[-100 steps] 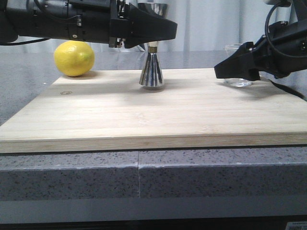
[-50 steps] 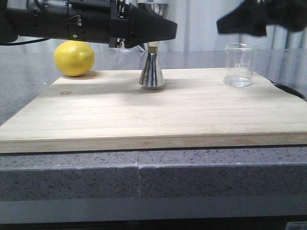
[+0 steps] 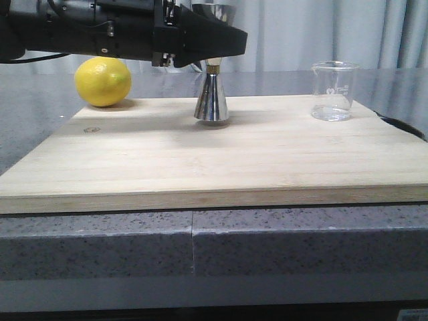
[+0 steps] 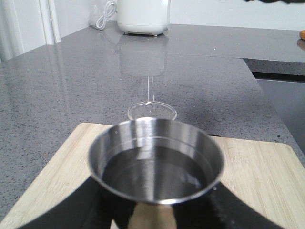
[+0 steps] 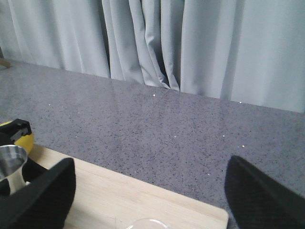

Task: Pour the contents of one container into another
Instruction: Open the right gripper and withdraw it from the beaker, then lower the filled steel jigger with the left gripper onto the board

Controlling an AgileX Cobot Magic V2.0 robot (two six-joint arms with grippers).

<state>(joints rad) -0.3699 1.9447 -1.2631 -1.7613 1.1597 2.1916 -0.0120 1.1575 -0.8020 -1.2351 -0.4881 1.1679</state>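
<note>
Steel double jigger (image 3: 212, 100): hourglass form, two polished cones joined by a thin gold band. Stands upright on the bamboo cutting board (image 3: 221, 157), toward its far edge. The upper cup holds clear liquid, seen from above in the left wrist view (image 4: 156, 164); the level sits below the rim.

Left gripper (image 3: 224, 41): black, reaching in from the robot's left at the height of the jigger's upper cup. Its fingers flank the cup on either side and grip it.

Glass beaker (image 3: 334, 91): small, clear, with a pouring lip and faint white printed marks. Upright near the board's far right corner, well apart from the left gripper, beyond the jigger. A little clear liquid appears to lie at its bottom. Its rim shows behind the jigger in the left wrist view (image 4: 152, 110).

Right gripper (image 5: 147, 191): fingers spread wide, nothing between them, raised above the board with the beaker's rim just below.

Lemon (image 3: 103, 81): whole, yellow, at the board's far left corner, behind and below the left arm.

Stone countertop (image 3: 301, 244): grey speckled, under the board.
</note>
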